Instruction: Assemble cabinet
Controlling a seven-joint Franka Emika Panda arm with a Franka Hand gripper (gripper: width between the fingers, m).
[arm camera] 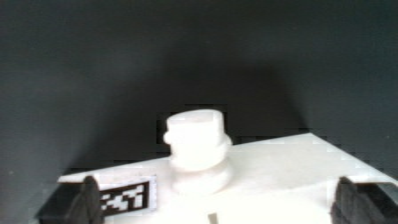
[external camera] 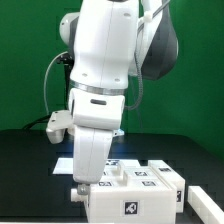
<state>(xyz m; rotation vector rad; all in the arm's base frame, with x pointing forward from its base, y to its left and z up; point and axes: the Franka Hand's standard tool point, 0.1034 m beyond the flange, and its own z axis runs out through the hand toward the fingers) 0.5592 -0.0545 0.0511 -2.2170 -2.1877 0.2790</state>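
Observation:
The white cabinet body [external camera: 133,203] stands at the table's front, with black-and-white tags on its faces. More white tagged cabinet parts [external camera: 152,172] lie on and behind it. My gripper [external camera: 88,184] reaches down onto the box's end at the exterior view's left; its fingertips are hard to make out there. In the wrist view the gripper [arm camera: 224,206] is open, its dark fingers [arm camera: 80,202] standing wide apart on either side of a white cabinet part [arm camera: 267,175]. That part carries a sideways round knob [arm camera: 192,148] and a tag [arm camera: 125,195]. The fingers do not press on it.
The table [external camera: 25,170] is black. A flat white sheet [external camera: 64,164], apparently the marker board, lies behind the arm at the exterior view's left. The arm's bulk hides the middle of the scene. A green wall [external camera: 25,60] stands behind.

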